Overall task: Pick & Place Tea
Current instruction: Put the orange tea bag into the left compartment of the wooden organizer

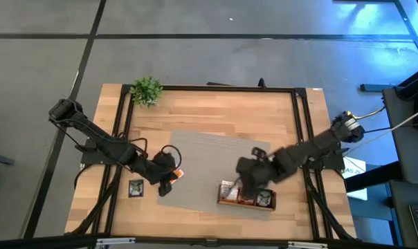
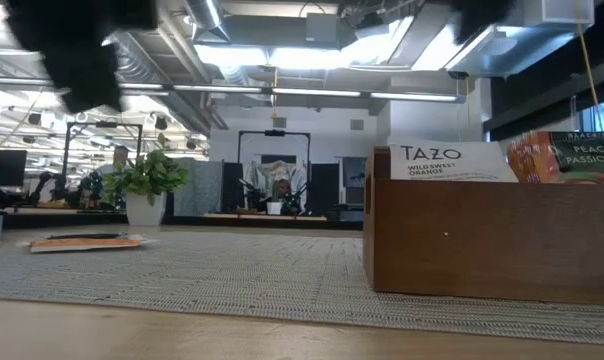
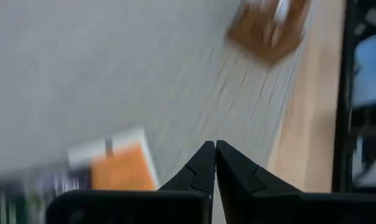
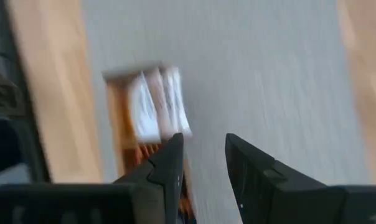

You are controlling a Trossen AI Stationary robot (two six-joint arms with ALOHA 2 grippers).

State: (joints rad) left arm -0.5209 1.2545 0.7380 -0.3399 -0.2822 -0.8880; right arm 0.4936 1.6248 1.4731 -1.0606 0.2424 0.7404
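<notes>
"TAZO WILD SWEET ORANGE" on white sachet (image 2: 452,161); "PEACH... PASSION" on dark sachet (image 2: 585,158).

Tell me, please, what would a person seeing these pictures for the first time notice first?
Probably the wooden tray at the near edge of the grey mat, with tea sachets standing in it, and the right gripper just above it with its fingers apart and nothing between them. Next, the left gripper, fingers shut, hovers at the mat's left edge beside an orange sachet, while a dark sachet lies on bare wood.
</notes>
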